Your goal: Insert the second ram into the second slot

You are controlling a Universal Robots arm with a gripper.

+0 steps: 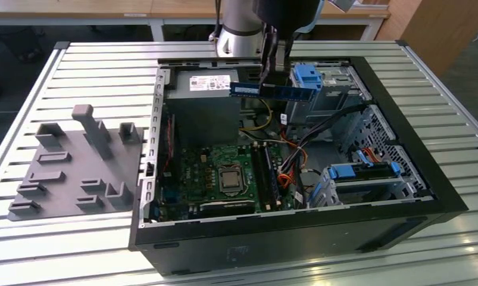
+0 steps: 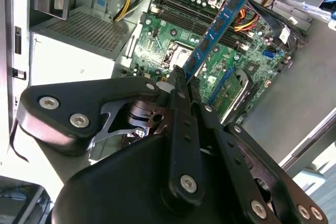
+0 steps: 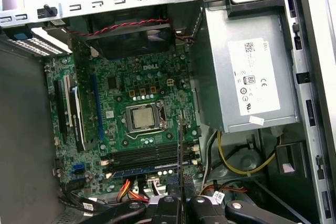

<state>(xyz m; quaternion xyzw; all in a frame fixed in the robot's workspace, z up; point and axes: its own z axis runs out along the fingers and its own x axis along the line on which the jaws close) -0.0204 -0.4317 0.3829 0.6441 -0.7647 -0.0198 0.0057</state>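
At upper centre of the exterior view, above the open computer case (image 1: 417, 161), the second ram (image 1: 272, 90) is clamped between the fingers of the gripper (image 1: 275, 76), clear of the memory slots (image 3: 142, 157); insertion is judged not yet begun

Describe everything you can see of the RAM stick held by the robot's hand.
The second ram is a thin, long, dark-blue circuit board with a row of small black chips and a pale label. The hand is shut on it, holding it level above the open computer case, clear of the motherboard and touching nothing else.
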